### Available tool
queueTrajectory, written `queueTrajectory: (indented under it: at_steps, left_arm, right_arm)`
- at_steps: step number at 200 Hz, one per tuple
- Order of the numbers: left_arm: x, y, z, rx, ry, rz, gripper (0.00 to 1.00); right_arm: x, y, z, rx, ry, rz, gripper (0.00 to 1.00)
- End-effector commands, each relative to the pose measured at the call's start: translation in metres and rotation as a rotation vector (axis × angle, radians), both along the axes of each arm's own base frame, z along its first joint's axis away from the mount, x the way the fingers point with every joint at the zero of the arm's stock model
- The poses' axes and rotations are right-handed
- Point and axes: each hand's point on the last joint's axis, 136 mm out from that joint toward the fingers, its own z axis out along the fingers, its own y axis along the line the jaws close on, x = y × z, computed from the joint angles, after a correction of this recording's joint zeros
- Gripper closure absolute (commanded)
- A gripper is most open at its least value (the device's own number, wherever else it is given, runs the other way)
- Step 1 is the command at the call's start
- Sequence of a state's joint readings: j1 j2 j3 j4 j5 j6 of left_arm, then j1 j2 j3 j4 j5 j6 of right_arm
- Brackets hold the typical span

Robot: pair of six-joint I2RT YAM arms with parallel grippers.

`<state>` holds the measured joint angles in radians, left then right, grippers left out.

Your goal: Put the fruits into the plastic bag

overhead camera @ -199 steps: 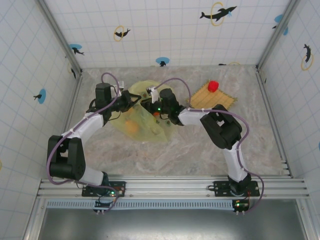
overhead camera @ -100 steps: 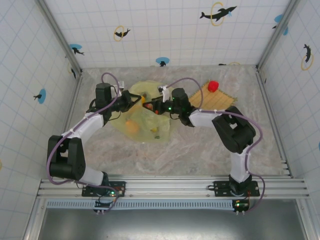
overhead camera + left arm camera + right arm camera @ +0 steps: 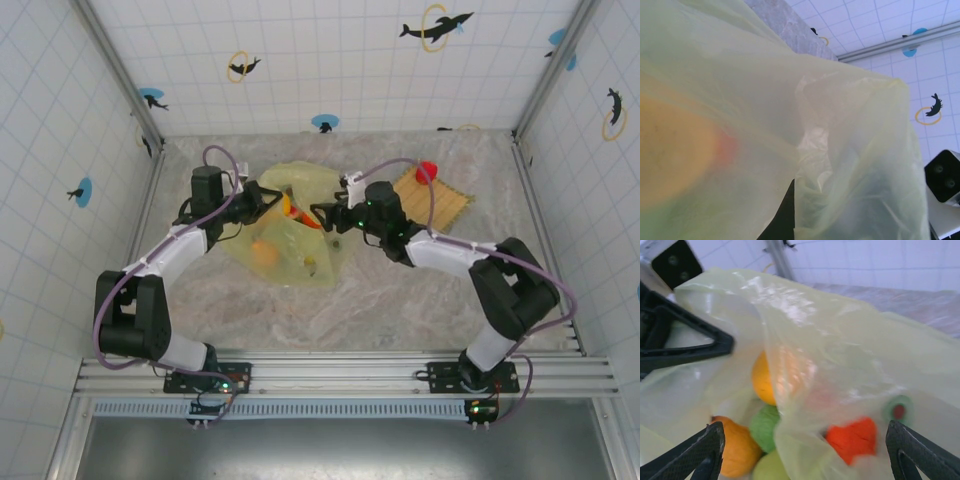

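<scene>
- Where the two arms reach out from the near edge of the table (image 3: 400, 310), they bend toward each other over its middle.
- On the right, the right gripper (image 3: 322, 217) points left at the plastic bag (image 3: 290, 240). In its own camera its fingers (image 3: 702, 452) stand wide apart with nothing clamped, and the bag's crinkled side bulges up between them.
- Opposite it, the left gripper (image 3: 272, 200) comes in from the left. Its black fingers (image 3: 715, 345) seem to meet at the tips on the bag's rim, and that edge stands lifted off the table.
- Between the two grippers the bag rests on the table, its mouth raised and turned toward the right gripper.
- Inside the bag lie several fruits (image 3: 765, 380), showing through the thin plastic: an orange fruit (image 3: 264, 252) near the bag's front, a green fruit (image 3: 765, 427) just beside it, and a red-orange fruit (image 3: 852, 437) behind a fold.
- At the left wrist camera the bag hangs right against the lens, with an orange blur glowing through it.
- Farther back on the right, a woven mat (image 3: 440, 205) lies close to the bag.
- One red fruit (image 3: 427, 172) sits on the mat's far corner.
- Beyond that rises the tiled wall (image 3: 330, 60) with dolphin stickers.
</scene>
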<state>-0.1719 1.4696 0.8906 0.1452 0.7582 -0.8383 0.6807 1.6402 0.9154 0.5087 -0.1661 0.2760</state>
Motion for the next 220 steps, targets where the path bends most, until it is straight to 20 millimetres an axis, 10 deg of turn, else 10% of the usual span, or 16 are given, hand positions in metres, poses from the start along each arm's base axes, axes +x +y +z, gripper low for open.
queueTrajectory:
  at_steps: [1,61,127,220]
  left_arm:
    - [-0.004,-0.002,-0.004,0.006,0.006,-0.009,1.0]
    - [-0.004,-0.002,-0.004,0.006,0.006,-0.01,1.0]
    - [-0.004,-0.002,-0.006,0.008,0.012,-0.009,1.0]
    - [-0.003,-0.001,-0.009,0.012,0.02,-0.009,1.0]
  right_arm:
    - [0.008,-0.038,0.017,-0.061,-0.093,-0.148,0.14]
    - [0.021,-0.119,0.031,-0.029,-0.121,-0.347,0.1]
    - [0.081,-0.239,-0.002,-0.327,-0.016,-0.787,0.04]
    - [0.151,-0.273,-0.056,-0.383,0.187,-0.872,0.02]
